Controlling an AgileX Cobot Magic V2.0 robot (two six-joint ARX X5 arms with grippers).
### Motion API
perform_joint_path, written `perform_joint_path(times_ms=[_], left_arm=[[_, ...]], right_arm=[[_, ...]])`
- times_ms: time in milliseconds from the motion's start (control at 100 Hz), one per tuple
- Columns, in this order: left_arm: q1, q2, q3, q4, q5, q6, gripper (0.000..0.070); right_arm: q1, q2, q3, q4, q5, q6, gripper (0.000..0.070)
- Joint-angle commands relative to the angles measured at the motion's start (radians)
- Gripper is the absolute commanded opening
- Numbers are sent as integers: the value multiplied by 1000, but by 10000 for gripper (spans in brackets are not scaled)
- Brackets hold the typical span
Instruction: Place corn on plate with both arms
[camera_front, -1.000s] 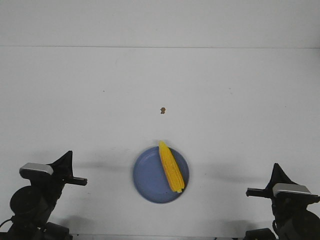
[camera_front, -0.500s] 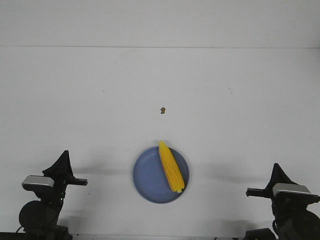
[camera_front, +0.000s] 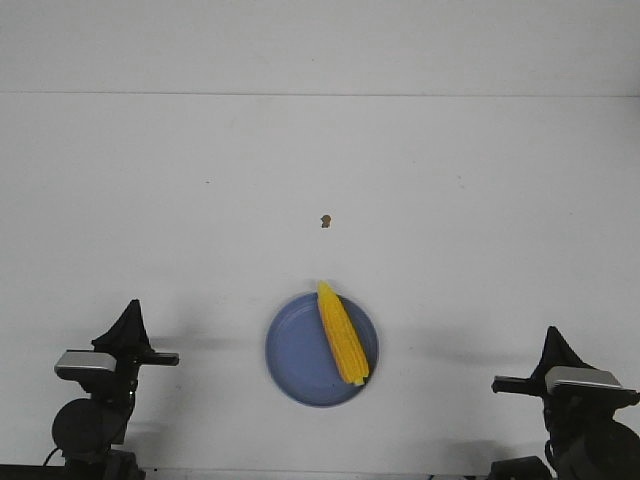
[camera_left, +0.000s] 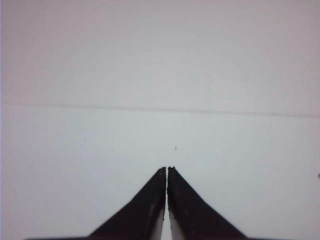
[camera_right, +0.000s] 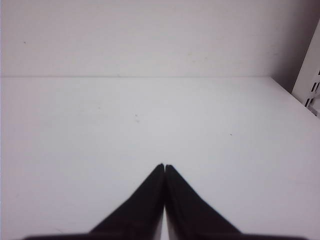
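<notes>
Yellow corn lies on the plate.

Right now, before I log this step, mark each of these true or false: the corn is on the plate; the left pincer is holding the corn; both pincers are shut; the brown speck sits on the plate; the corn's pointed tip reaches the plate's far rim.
1. The corn lies on the plate. True.
2. The left pincer holds the corn. False: it is empty and parked well away from the plate.
3. Both pincers are shut. True: the right pincer is shut too.
4. The brown speck sits on the plate. False: it lies on the table beyond the plate.
5. The corn's pointed tip reaches the far rim. True.
</notes>
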Motion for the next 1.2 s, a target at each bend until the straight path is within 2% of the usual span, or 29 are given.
perform_joint_path(times_ms=[0,970,1190], left_arm=[[0,-2,-20,17,-6,5,15],[0,-2,-19,19,-5,-6,15],[0,-2,-19,19,-5,-6,15]], right_arm=[[-1,0,7,13,0,-4,0],[-2,0,7,10,4,-23,0],[-16,-19,-28,66,-1,-50,0]])
